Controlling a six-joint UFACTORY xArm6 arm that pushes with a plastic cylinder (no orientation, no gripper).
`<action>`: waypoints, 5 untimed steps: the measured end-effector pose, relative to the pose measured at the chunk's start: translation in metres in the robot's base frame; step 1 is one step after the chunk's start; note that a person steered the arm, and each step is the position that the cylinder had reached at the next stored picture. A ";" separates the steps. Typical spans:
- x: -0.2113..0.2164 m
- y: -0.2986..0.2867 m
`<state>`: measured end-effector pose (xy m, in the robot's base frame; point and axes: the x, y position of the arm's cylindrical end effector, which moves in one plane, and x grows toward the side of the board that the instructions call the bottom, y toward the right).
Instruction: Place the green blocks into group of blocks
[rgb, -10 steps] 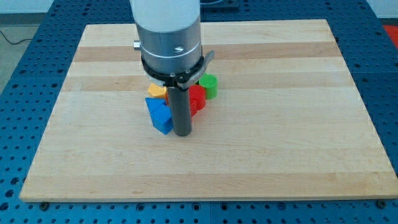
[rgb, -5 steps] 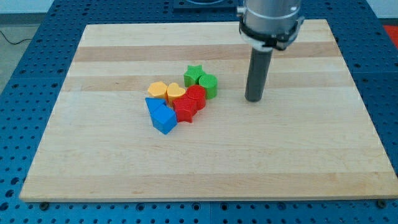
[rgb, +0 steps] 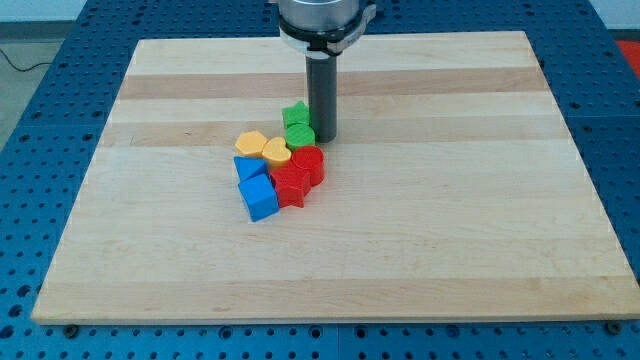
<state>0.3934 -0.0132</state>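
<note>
A green star block (rgb: 295, 114) and a green round block (rgb: 299, 136) sit at the top of a cluster on the wooden board (rgb: 450, 220). Below them lie a yellow hexagon block (rgb: 250, 144), a yellow heart block (rgb: 276, 152), two red blocks (rgb: 307, 163) (rgb: 291, 185), and two blue blocks (rgb: 247, 166) (rgb: 259, 197). My tip (rgb: 324, 137) stands just to the view's right of the green round block, touching or nearly touching it. The green round block rests against the yellow heart and the upper red block.
The board lies on a blue perforated table (rgb: 40, 120). The arm's grey body (rgb: 322, 18) reaches in from the view's top.
My tip went from the cluster's bottom to the view's right, then back left to the green blocks. Both green blocks shifted left and closer into the cluster.
</note>
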 end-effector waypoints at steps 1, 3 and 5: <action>-0.011 0.022; -0.041 0.009; -0.039 -0.046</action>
<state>0.3546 -0.0591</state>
